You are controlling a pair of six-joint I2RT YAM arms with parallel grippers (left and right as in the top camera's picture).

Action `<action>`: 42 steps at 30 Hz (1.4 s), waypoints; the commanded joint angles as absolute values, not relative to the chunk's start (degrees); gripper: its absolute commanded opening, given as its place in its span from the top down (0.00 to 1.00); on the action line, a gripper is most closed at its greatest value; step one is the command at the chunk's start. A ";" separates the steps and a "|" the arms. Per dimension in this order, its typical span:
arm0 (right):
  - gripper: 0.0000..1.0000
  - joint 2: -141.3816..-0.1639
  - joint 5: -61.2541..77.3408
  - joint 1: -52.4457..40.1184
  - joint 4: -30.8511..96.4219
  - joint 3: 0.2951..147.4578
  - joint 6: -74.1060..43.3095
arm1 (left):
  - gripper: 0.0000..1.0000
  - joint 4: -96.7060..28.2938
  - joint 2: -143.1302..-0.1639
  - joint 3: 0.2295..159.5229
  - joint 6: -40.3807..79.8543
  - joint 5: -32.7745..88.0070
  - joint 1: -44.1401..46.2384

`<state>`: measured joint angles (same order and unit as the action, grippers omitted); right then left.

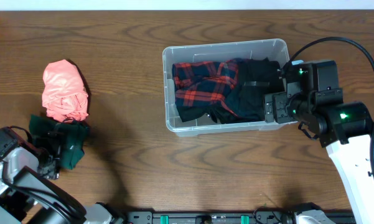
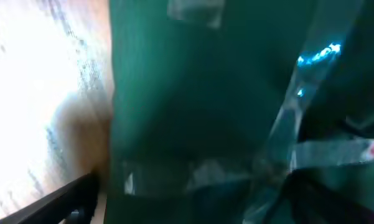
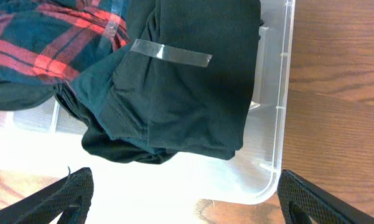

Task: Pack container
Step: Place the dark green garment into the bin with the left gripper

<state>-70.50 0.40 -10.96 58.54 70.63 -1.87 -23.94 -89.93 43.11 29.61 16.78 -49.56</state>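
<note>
The clear container (image 1: 224, 46) stands right of centre. It holds a red-and-navy plaid garment (image 1: 202, 84) on the left and a folded black garment (image 1: 252, 93) on the right. My right gripper (image 1: 272, 102) is open and empty over the container's right end. In the right wrist view my right gripper (image 3: 187, 205) hangs above the container's corner (image 3: 286, 93), just off the black garment (image 3: 187, 93) and the plaid (image 3: 43, 37). My left gripper (image 1: 50, 165) is open, pressed down around a dark green garment (image 1: 71, 146). That green cloth (image 2: 193, 106) fills the middle and right of the left wrist view.
A coral-pink garment (image 1: 63, 90) lies bunched at the left, touching the green one's far edge. Bare wooden table (image 1: 124, 74) lies between the garments and the container. A dark rail runs along the front edge (image 1: 193, 218).
</note>
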 commanded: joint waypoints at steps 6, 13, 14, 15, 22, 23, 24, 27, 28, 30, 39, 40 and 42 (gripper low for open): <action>0.10 -70.59 -0.01 -11.22 59.18 70.57 -1.65 | 0.94 -25.63 -90.87 41.85 23.97 29.63 -49.63; 0.11 -70.61 -2.17 -11.20 59.11 70.59 -3.84 | 0.94 -33.98 -75.29 41.91 21.17 45.60 -49.36; 0.10 -70.61 -2.17 -11.20 58.98 70.59 -3.84 | 0.94 -35.07 -72.44 41.91 20.99 47.66 -48.90; 0.10 -70.61 -2.17 -11.20 58.92 70.59 -3.84 | 0.94 -36.21 -69.06 42.02 21.02 49.54 -48.01; 0.10 -70.59 -6.59 -10.90 58.94 70.59 -9.78 | 0.94 -39.88 -53.06 49.12 22.81 49.21 -30.52; 0.10 -70.50 -7.29 -10.68 58.94 70.59 -10.83 | 0.94 -39.88 -52.47 50.72 23.44 47.83 -26.94; 0.10 -70.46 -7.57 -10.41 58.96 70.59 -11.40 | 0.94 -39.88 -52.27 52.53 23.88 46.26 -23.09; 0.09 -69.95 -7.53 -8.78 58.98 70.59 -12.97 | 0.94 -39.83 -53.93 58.94 24.27 40.01 -9.34; 0.09 -69.87 -7.53 -8.29 58.98 70.61 -13.30 | 0.94 -39.83 -54.87 60.58 24.25 38.15 -5.82; 0.08 -69.45 -7.51 -6.85 58.98 70.61 -13.30 | 0.94 -39.81 -58.15 64.51 24.23 33.54 2.76; 0.08 -67.07 -7.49 -2.94 60.49 70.61 -13.26 | 0.94 -38.96 -82.81 78.35 18.37 30.24 24.64; 0.08 -66.92 -7.51 -2.81 60.69 70.61 -13.26 | 0.94 -38.94 -85.97 80.09 17.50 31.38 25.89; 0.08 -66.74 -7.51 -2.52 60.95 70.61 -13.23 | 0.94 -38.96 -91.48 83.57 15.44 33.50 27.83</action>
<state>-67.64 -6.76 -3.25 60.64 70.63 -12.25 -39.18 -86.11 78.72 19.92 31.38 25.50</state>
